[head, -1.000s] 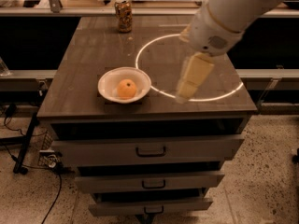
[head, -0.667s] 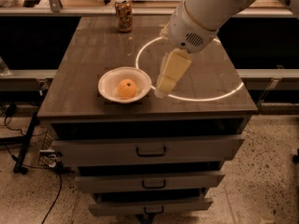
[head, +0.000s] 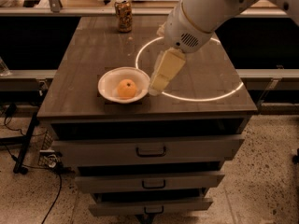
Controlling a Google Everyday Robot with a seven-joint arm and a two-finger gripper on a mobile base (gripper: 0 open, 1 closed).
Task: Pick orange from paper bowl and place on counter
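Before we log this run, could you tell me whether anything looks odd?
Nothing stands out: the orange sits in the paper bowl, the can stands upright at the back of the counter, and the gripper hangs beside the bowl's rim.

The counter [head: 93, 55] is dark wood-grain board with a dull sheen. The paper bowl [head: 106, 80] is matt white, and the orange [head: 126, 88] in it has a matt skin. The gripper [head: 156, 88], just beside the bowl's right rim, looks like smooth pale plastic; the arm [head: 201, 13] has a smooth white casing. The drink can [head: 124, 16] is shiny printed metal. The drawer fronts [head: 196, 148] are matt grey, and the floor [head: 261, 185] is speckled stone.
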